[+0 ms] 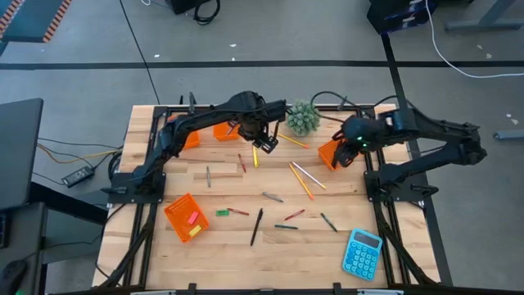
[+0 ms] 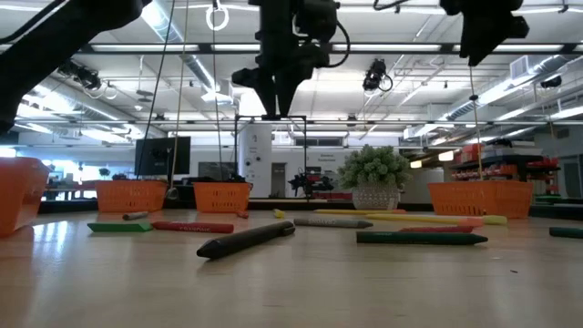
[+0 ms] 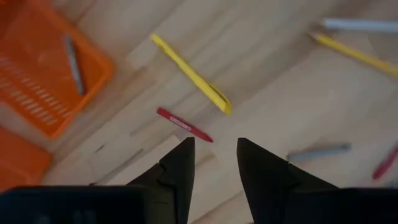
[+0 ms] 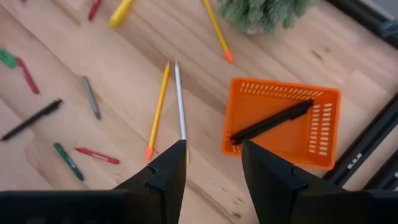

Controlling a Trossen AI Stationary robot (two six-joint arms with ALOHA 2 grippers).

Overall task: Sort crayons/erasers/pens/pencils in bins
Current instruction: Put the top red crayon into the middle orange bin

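My left gripper (image 3: 214,143) hangs open above the far middle of the table (image 1: 221,246), pointing down, nothing between its fingers. Below it lie a red crayon (image 3: 183,124) and a yellow pen (image 3: 193,74). A grey crayon (image 3: 73,56) lies in an orange bin (image 3: 43,93) next to them. My right gripper (image 4: 214,144) is open too, raised beside the right-hand bin (image 4: 311,143), which holds a black pen (image 4: 270,121). An orange pencil (image 4: 158,109) and a whitish pencil (image 4: 180,102) lie side by side on the wood beneath it.
A near-left bin (image 1: 182,217) holds pink and yellow erasers. Crayons, a green eraser (image 1: 222,213) and a black pen (image 1: 257,227) lie scattered across the middle. A potted plant (image 1: 303,119) stands at the far edge, a blue calculator (image 1: 362,252) at the near right.
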